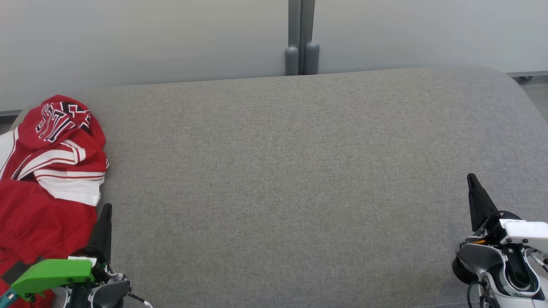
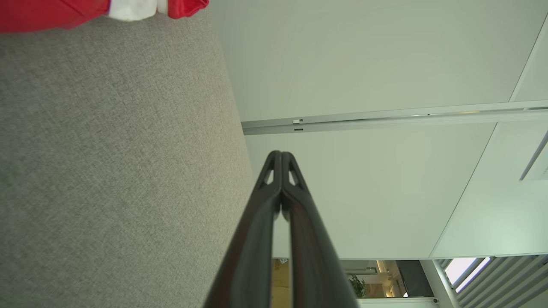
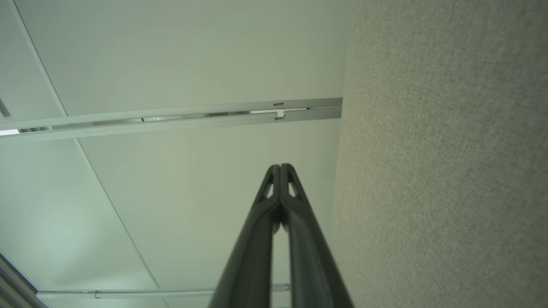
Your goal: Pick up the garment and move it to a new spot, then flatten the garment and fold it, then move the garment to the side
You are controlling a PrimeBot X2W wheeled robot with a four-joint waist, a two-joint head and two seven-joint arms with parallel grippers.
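Garment: the red and white garment [image 1: 51, 171] is being shown bunched in a heap at nine o'clock on the grey cushion [image 1: 299, 171], with lettering on its far fold. It is not being gripped by anything.
Left gripper: the left gripper [image 1: 106, 210] is being held at seven o'clock, just beside the heap's near edge. Its fingers are being pressed together at the tips, with nothing between them.
Right gripper: the right gripper [image 1: 471, 179] is being held at four o'clock, well apart from the garment, pinched shut in the same way and empty.
Stage: the pick-up is being judged as not yet begun, with the middle of the cushion being left free as the likely new spot.
Risk, grasp: if the fingers are not being spread before the reach, the heap is likely being shoved toward nine o'clock and off the edge rather than caught.
Risk, layers: if just one loose fold is being pinched, the rest is probably being dragged in a twist, and the flattening is being made harder.
Risk, reach: the right arm is being asked for a long crossing, so a one-sided lift may be forced.
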